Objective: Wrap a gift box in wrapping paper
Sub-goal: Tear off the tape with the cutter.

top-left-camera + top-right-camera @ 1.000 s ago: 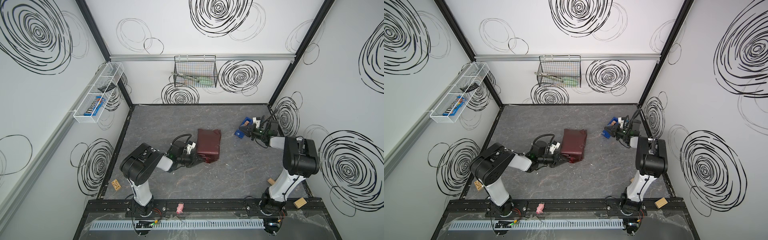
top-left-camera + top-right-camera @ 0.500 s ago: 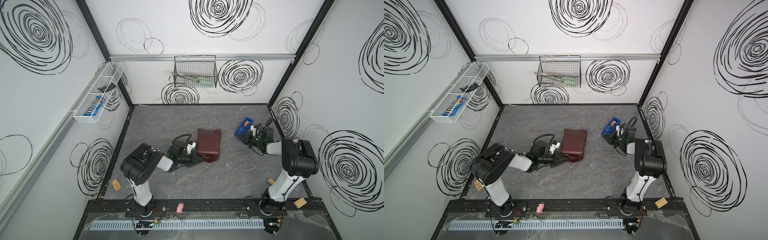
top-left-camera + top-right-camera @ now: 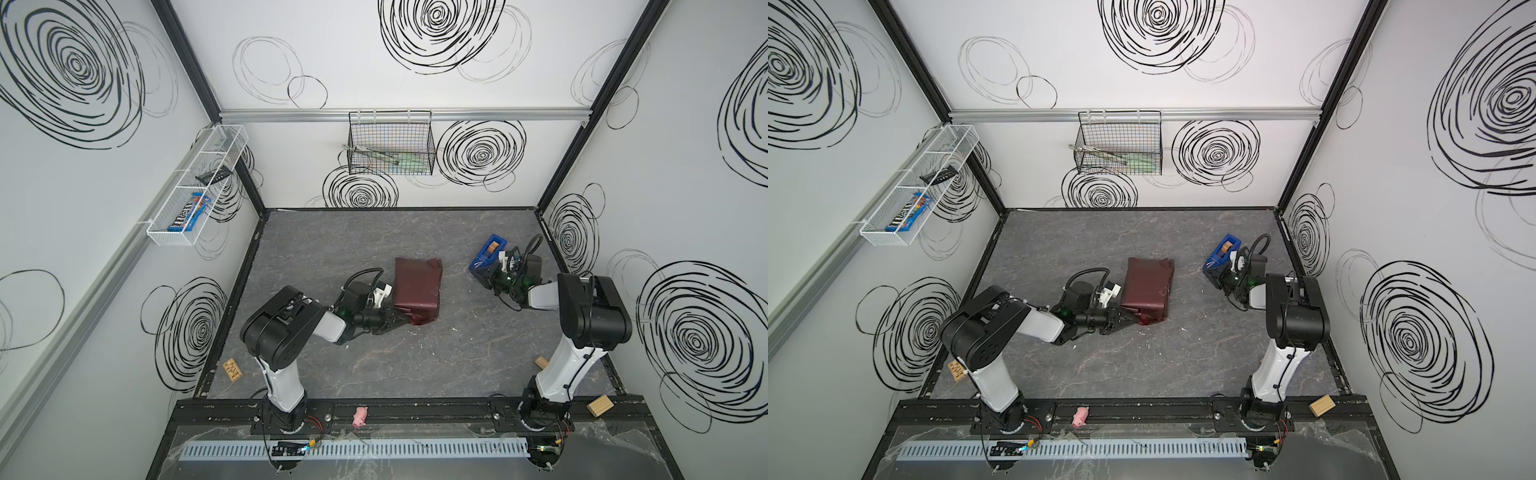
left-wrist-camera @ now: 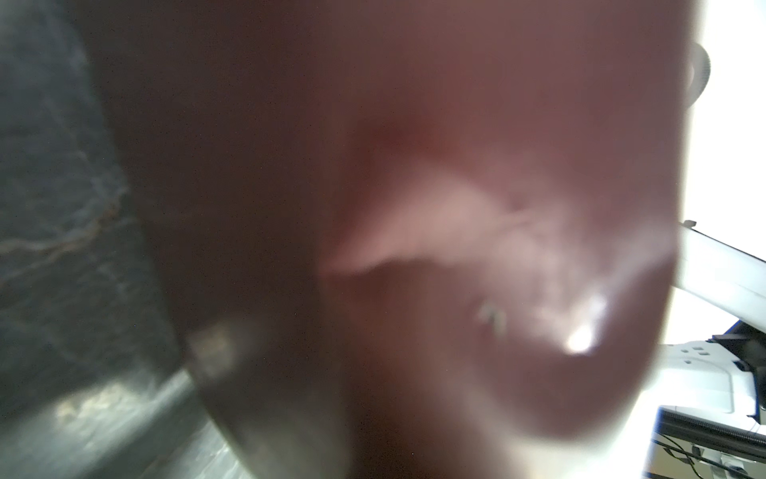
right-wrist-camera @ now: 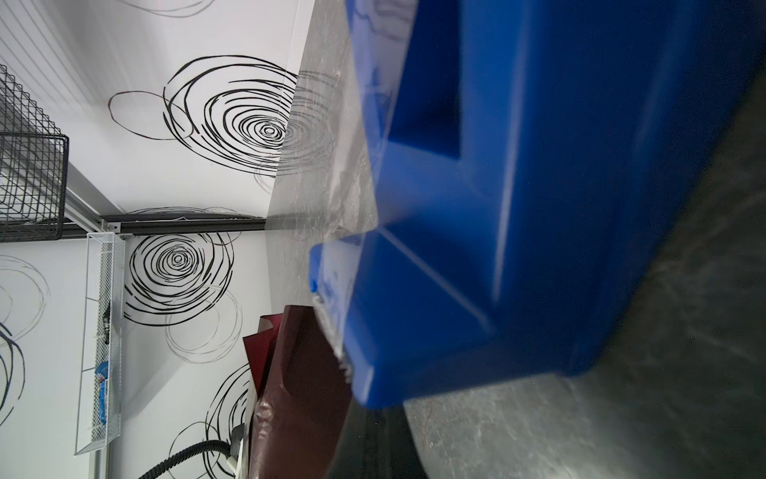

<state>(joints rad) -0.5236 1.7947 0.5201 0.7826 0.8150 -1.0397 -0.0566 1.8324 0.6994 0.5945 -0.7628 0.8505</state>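
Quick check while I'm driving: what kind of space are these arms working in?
Most likely a lab test cell for robot recording: white panel walls printed with black swirls, left arm and right arm bolted to a front rail, a wire basket hung on the back wall.

My left gripper (image 3: 1130,319) lay low over the grey table (image 3: 1142,365), jaws pressed together, its tip touching the near left corner of the wrapping paper (image 3: 1148,284), which was folded into a maroon bundle. Well apart from it, my right gripper (image 3: 1220,283) sat at the near end of the blue tape dispenser (image 3: 1223,251).
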